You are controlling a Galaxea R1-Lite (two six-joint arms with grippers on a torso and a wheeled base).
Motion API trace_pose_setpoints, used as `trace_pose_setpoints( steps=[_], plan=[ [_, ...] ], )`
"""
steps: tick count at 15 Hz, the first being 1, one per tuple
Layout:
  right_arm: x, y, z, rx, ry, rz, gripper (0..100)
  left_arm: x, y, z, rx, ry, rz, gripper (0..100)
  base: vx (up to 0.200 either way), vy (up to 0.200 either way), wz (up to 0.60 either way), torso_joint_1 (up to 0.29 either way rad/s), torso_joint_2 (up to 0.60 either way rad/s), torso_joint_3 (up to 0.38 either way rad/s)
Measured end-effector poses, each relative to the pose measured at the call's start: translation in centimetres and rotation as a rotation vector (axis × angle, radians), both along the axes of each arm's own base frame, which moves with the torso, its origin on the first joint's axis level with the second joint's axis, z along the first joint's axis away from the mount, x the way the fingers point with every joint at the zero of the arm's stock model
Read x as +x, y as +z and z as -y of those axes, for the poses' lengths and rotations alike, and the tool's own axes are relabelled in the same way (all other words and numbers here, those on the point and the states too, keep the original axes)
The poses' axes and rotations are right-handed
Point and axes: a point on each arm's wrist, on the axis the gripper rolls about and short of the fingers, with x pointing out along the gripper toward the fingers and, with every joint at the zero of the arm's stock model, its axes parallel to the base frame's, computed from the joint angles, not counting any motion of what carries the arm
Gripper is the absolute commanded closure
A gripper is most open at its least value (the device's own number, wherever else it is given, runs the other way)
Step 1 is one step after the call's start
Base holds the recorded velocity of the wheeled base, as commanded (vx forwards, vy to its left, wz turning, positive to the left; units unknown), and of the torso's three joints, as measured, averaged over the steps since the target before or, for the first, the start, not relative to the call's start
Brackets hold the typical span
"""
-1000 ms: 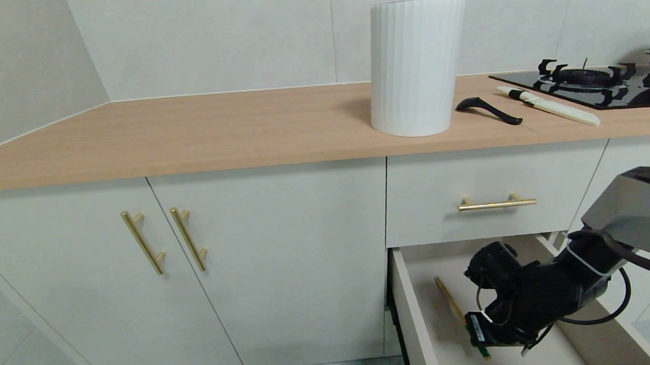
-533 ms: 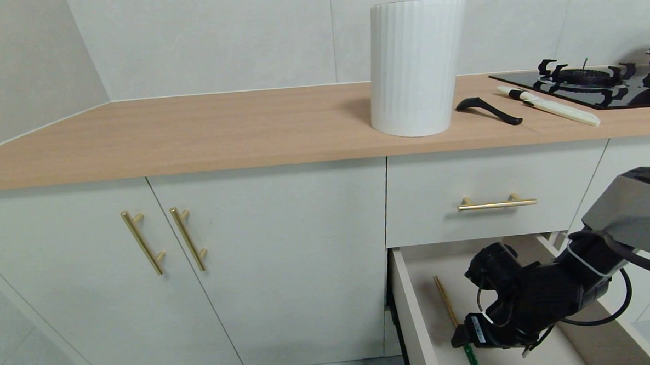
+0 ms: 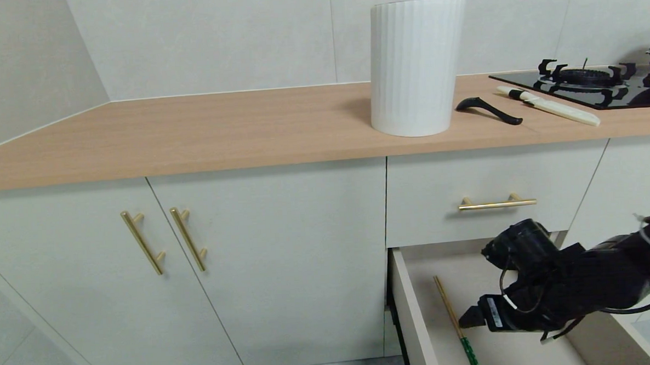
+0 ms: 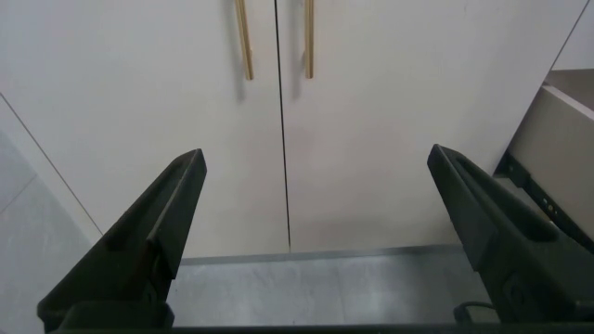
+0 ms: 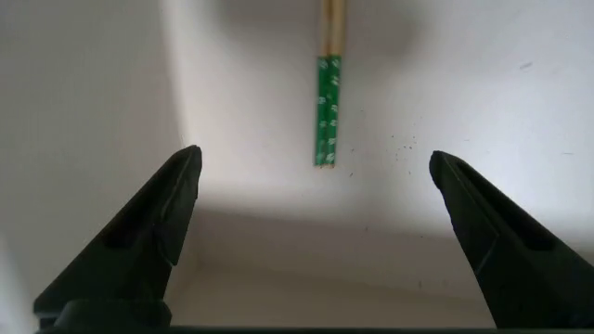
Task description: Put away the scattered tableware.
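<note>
Chopsticks (image 3: 450, 319) (image 5: 329, 83): a pair side by side, plain wood with green ends; pale specks on the green are too small to read.
Place: flat on the floor of the open drawer (image 3: 414, 316), near its left wall.
Axis: front to back, green ends toward the drawer's front.
Right gripper (image 3: 466, 320) (image 5: 314, 199): over the drawer beside the green ends, fingers spread wide, holding nothing.
Left gripper (image 4: 316, 181): fingers spread, empty, facing the cupboard doors (image 4: 371, 139).
Counter (image 3: 191, 128): white ribbed canister (image 3: 416, 66), white knife (image 3: 549, 106).
</note>
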Motion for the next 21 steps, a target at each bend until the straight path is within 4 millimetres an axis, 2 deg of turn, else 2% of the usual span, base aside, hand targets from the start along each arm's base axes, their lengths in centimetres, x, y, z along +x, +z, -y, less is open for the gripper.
trace_pose_setpoints(
  steps=[7, 10, 14, 21],
  plan=[
    [-5.4, 11.2, 3.3, 0.079, -0.026, 0.272, 0, 0.0, 0.0, 0.0, 0.0, 0.0, 0.0, 0, 0.0, 0.0, 0.0, 0.0, 0.0, 0.0],
    [-6.7, 14.2, 5.0, 0.106, -0.079, 0.403, 0, 0.0, 0.0, 0.0, 0.0, 0.0, 0.0, 0, 0.0, 0.0, 0.0, 0.0, 0.0, 0.0],
    [-7.8, 16.0, 6.1, 0.107, -0.088, 0.493, 0, 0.0, 0.0, 0.0, 0.0, 0.0, 0.0, 0, 0.0, 0.0, 0.0, 0.0, 0.0, 0.0],
    [-8.4, 16.3, 6.3, 0.083, -0.072, 0.522, 0, 0.0, 0.0, 0.0, 0.0, 0.0, 0.0, 0, 0.0, 0.0, 0.0, 0.005, -0.04, -0.033]
  ],
)
